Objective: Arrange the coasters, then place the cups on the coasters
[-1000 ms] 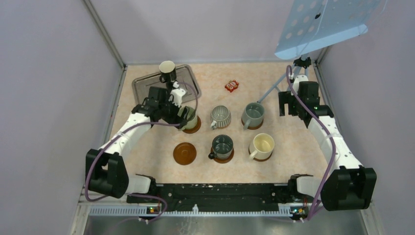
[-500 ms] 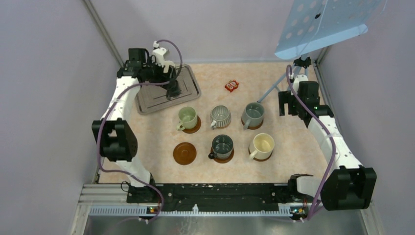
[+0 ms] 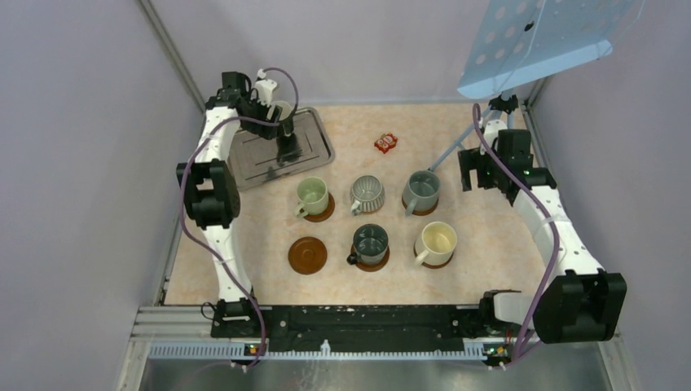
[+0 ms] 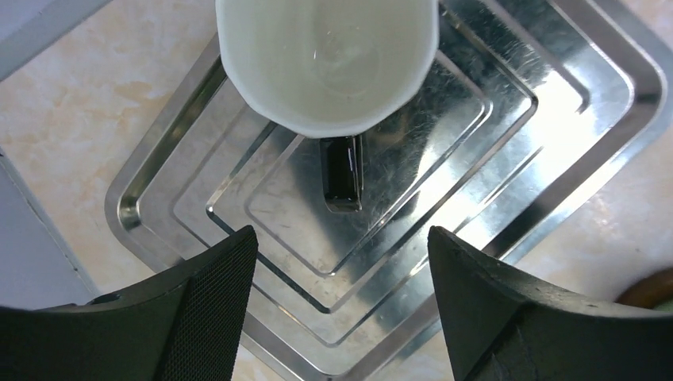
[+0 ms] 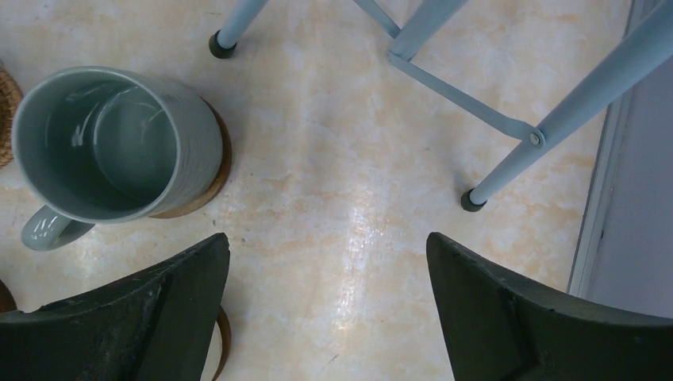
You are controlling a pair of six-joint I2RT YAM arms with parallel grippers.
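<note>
Top external shows us five handled ceramic cups on round wooden coasters, set in two rows on the marbled beige surface (image 3: pixel 481 269). The pale green cup (image 3: pixel 312 195), ribbed grey cup (image 3: pixel 367 193) and grey-blue cup (image 3: pixel 422 191) form the back row. The dark grey-green cup (image 3: pixel 371 242) and cream cup (image 3: pixel 437 242) stand in front. One bare dark brown coaster (image 3: pixel 307 255) lies front left, near the pale green cup. The left pincer (image 3: pixel 287 147) hangs over the rectangular metal tray (image 3: pixel 254 169) at the back left. The right pincer (image 3: pixel 473 171) hovers just right of the grey-blue cup.

Left wrist shows us the black cup with white inside (image 4: pixel 325 63) upright on the tray, handle toward the camera. The left pincer's fingers stand wide apart, and the cup is ahead of them, not between them.

Right wrist shows us that pincer spread wide too, with only bare surface between its fingers. The grey-blue cup sits on its tan coaster (image 5: pixel 218 171) to the left.
</note>
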